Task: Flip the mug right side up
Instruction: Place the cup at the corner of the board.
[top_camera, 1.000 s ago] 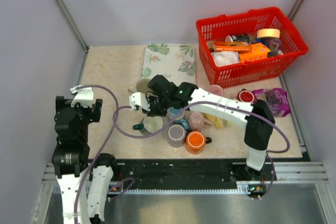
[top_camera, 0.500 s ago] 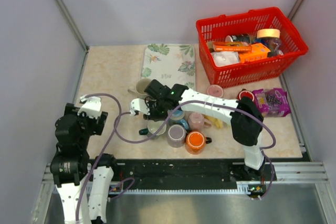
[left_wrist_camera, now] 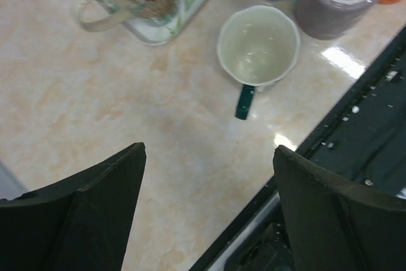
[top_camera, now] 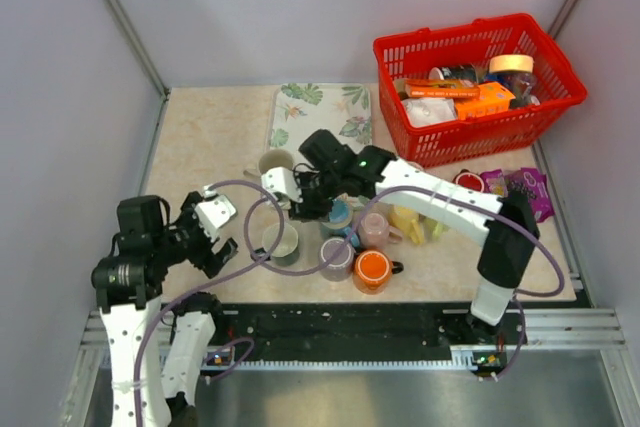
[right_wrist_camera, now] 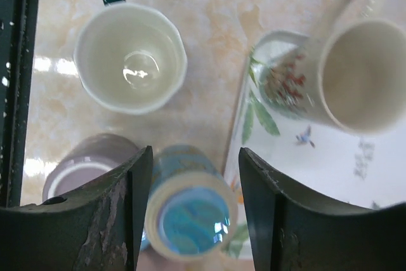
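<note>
- The white mug (top_camera: 284, 243) stood right side up on the counter (top_camera: 210, 137), near its front edge. Its mouth faced up, its long axis was vertical, and we saw nothing inside it.
- Its dark green handle pointed to the left. The glazed, faintly faceted rim caught the light.
- Nothing touched the mug. It sat apart from its neighbours, on bare beige marbled counter with a glossy sheen.
- Just to its right stood a grey-purple mug (top_camera: 336, 257). A blue patterned mug (top_camera: 335, 217) sat behind that one, and an orange mug (top_camera: 372, 269) and a pink mug (top_camera: 374, 230) farther right.
- Behind it, a cream mug with a red floral print (top_camera: 275, 163) rested at the corner of a leaf-printed tray (top_camera: 325, 112).
- The right gripper (right_wrist_camera: 195, 157) hovered above this cluster with its jaws wide. In its wrist view the blue patterned mug showed in the gap, and the jaws did not touch it.
- The left gripper (left_wrist_camera: 208, 157) hung to the left of the white mug, well apart from it, with its jaws wide and nothing between them.
- A red plastic lattice basket (top_camera: 470, 87) full of packets sat at the far right corner.
</note>
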